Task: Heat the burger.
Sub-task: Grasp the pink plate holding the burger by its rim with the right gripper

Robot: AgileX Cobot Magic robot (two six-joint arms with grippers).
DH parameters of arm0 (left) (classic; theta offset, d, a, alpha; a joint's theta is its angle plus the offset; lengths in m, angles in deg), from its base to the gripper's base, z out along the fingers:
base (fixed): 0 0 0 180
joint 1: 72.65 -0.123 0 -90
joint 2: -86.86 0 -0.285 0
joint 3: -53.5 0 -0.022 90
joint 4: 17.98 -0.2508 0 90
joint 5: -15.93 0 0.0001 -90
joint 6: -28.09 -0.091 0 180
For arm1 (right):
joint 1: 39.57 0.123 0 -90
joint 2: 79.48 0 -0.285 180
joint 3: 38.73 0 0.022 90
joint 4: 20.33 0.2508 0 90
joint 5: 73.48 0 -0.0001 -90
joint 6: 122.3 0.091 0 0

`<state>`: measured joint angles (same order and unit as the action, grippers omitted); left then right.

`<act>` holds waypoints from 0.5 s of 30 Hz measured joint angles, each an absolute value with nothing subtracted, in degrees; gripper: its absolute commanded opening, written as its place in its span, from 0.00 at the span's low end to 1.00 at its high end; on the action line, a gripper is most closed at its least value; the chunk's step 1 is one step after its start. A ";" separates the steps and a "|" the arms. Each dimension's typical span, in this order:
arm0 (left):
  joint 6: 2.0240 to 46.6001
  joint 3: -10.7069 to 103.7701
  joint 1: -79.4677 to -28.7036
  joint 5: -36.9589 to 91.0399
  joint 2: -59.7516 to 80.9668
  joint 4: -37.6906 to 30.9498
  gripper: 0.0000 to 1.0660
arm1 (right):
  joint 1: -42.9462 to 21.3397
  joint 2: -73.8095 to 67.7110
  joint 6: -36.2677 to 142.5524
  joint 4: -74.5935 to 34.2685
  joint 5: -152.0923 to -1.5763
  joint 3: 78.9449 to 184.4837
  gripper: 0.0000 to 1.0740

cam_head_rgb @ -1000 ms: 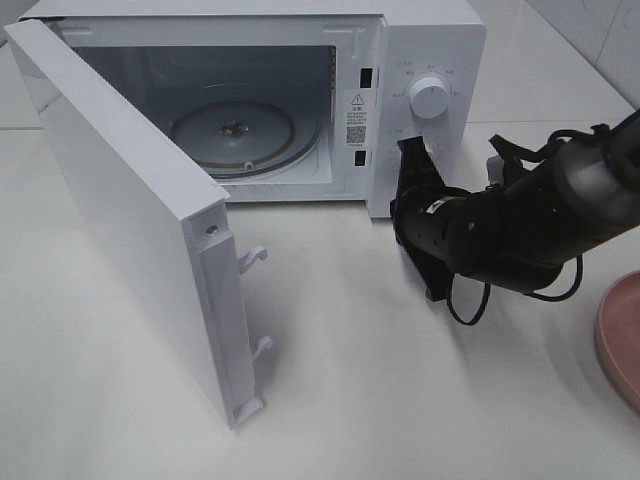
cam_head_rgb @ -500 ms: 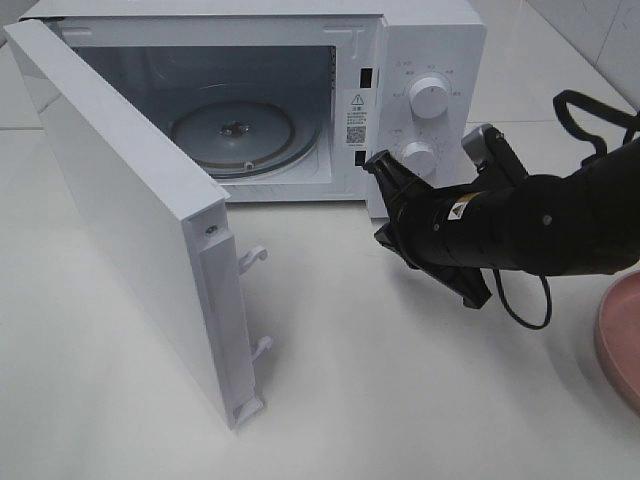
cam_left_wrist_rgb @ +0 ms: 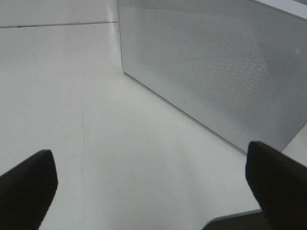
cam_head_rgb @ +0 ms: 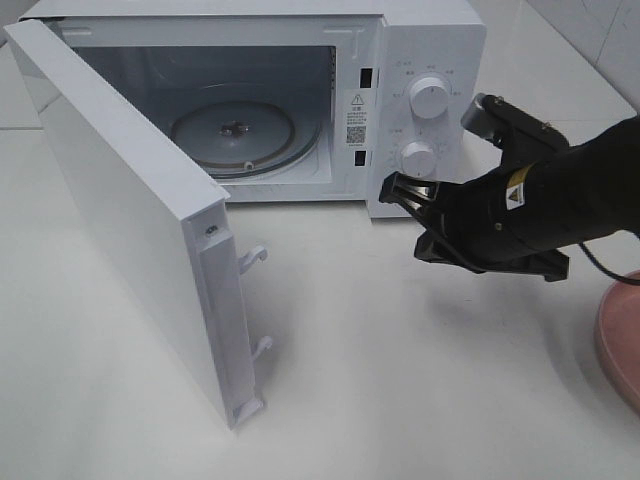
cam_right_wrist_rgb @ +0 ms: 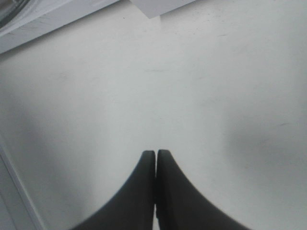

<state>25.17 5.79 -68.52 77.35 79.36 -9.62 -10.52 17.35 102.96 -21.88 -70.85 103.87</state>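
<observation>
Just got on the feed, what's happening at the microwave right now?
The microwave has its door wide open, and the glass turntable inside is bare. The right pincer is shut on nothing and hovers over the table in front of the control panel. The left pincer is open and empty, near a white mesh-patterned panel. No burger shows in any view; only the edge of a pink plate shows at the right.
</observation>
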 measured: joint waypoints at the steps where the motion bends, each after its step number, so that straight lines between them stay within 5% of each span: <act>1: 25.17 5.79 -68.52 77.35 79.36 -9.62 0.94 | -11.26 15.57 100.04 -22.05 -67.52 103.87 0.00; 15: 25.17 5.79 -68.52 77.35 79.36 -9.62 0.94 | -17.33 7.32 75.23 -22.23 -41.91 103.87 0.04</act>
<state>25.17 5.79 -68.52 77.35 79.36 -9.62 -17.33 7.32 75.23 -22.23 -41.91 103.87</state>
